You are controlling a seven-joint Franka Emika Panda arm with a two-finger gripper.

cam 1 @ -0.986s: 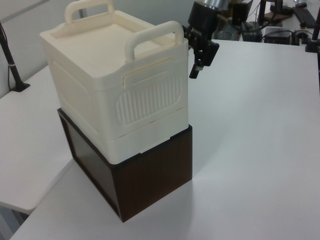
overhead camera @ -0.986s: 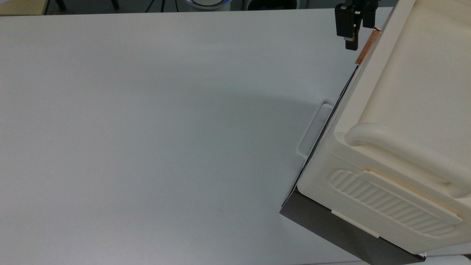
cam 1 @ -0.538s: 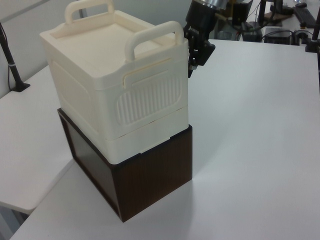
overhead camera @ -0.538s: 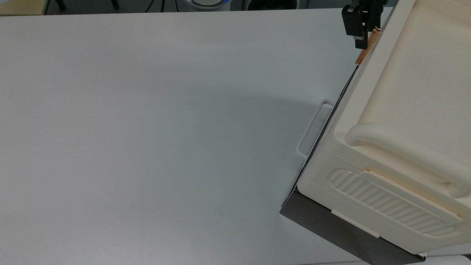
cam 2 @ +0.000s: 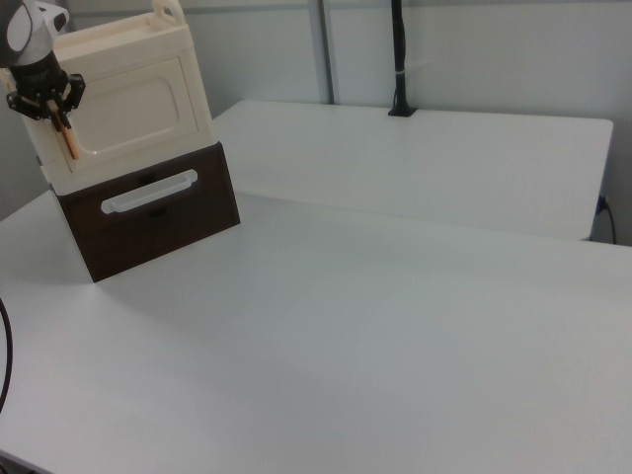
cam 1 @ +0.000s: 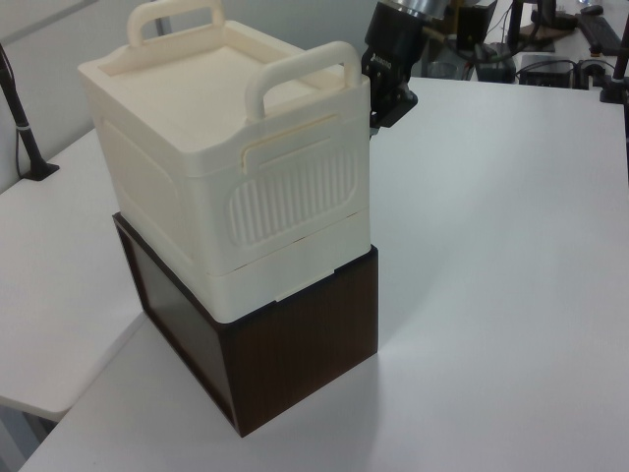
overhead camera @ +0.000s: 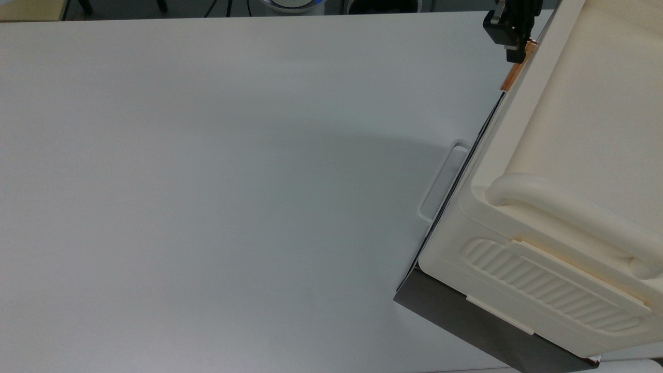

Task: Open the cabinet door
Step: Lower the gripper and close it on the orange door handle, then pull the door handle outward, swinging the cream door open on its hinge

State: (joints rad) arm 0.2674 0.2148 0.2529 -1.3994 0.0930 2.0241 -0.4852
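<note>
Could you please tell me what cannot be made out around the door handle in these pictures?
- Black two-finger tool: top view, fingertip contact with the copper-coloured bar handle is unclear.
- Left view: the cream plastic cabinet hides handle and fingertips.
- Right view: the handle is too small.

The cabinet sits on top of a box, and the box stands on the table. In the top view they are at the right edge of the table. In the right view they are far to the left. The cabinet door is on the front. A bar handle is at its left end in the right view. The gripper is right at that handle. Below the door, a loop handle sticks out from the box.
</note>
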